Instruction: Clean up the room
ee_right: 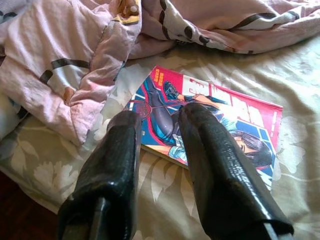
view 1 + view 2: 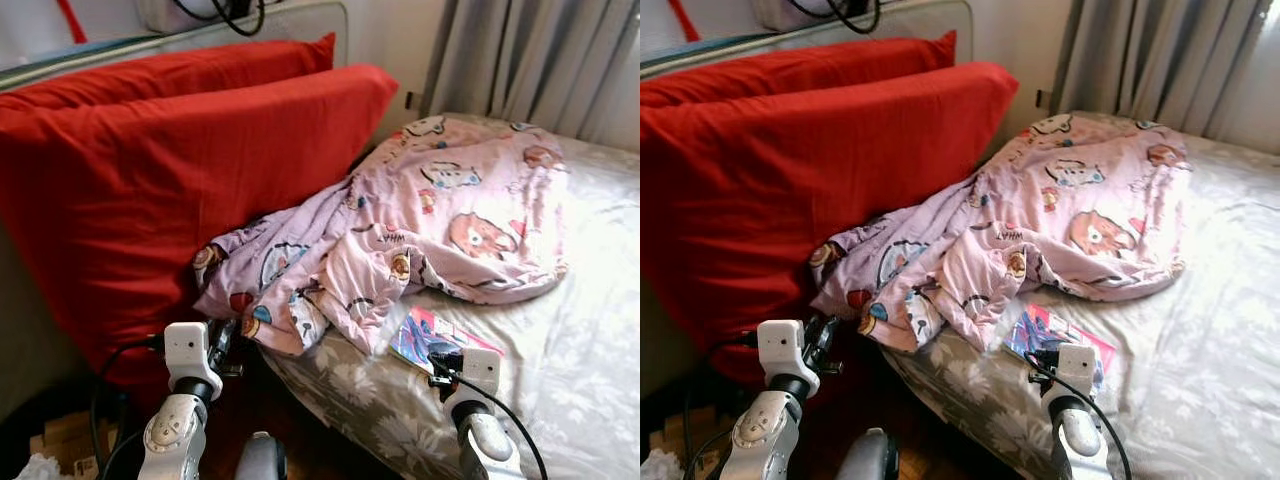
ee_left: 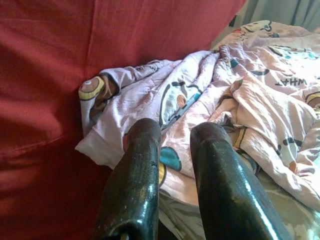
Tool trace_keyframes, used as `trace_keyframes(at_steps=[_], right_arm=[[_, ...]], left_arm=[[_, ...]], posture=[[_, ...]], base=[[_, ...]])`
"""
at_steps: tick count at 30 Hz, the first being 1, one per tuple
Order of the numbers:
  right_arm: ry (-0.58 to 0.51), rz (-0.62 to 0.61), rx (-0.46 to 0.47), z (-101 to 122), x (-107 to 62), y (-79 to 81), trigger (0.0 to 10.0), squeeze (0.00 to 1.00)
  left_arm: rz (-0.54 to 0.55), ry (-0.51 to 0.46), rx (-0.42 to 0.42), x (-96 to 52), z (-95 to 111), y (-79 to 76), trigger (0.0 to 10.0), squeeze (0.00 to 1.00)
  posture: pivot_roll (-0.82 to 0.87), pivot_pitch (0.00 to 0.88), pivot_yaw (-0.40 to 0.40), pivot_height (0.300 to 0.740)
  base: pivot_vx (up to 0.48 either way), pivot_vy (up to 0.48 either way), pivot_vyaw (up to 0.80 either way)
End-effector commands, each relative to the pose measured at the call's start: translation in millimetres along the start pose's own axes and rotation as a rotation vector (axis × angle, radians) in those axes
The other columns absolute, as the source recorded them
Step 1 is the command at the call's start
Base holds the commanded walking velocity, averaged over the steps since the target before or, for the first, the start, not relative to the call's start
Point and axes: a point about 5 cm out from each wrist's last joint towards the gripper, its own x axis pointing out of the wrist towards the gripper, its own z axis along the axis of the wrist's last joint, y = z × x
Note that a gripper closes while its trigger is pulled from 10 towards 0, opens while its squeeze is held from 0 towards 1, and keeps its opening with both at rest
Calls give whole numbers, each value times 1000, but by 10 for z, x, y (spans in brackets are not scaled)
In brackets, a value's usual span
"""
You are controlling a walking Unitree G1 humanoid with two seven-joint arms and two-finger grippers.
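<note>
Just beyond the tips of the right gripper (image 1: 160,117), a colourful comic book (image 1: 210,125) is seen lying flat on the grey floral bedsheet (image 1: 210,200); the two black fingers are held slightly apart with a narrow gap between them, nothing is pinched, and they are poised over the book's near edge. Before the left gripper (image 3: 175,132), whose fingers are likewise parted by a small gap and closed on nothing, the crumpled edge of a pink cartoon-print blanket (image 3: 260,100) is found, hanging over the side of the bed. To the far side of that gripper's fingers, a large red pillow (image 2: 150,190) is propped upright, touched by the blanket's end. Farther off, the blanket is heaped across the mattress, one fold draped just beside the book. Beyond it all, grey curtains (image 2: 540,60) are hung.
</note>
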Motion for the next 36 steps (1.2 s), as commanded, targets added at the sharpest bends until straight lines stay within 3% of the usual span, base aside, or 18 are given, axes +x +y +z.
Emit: trace_keyframes(at_steps=[1,5,11,36], right_arm=[[2,15,-4,21,19,26,10000,0],[18,17,-3,9,23,35,10000,0],[-7,31,6,31,22,53,10000,0],[-7,31,6,31,22,53,10000,0]], left_arm=[[-6,-4,4,18,33,2,10000,0],[-1,-6,6,22,38,9,10000,0],[2,-6,7,23,40,16,10000,0],[2,-6,7,23,40,16,10000,0]], posture=[[46,0,10,641],[47,0,10,641],[48,0,10,601],[48,0,10,601]], base=[[0,0,0],[0,0,0],[0,0,0],[0,0,0]])
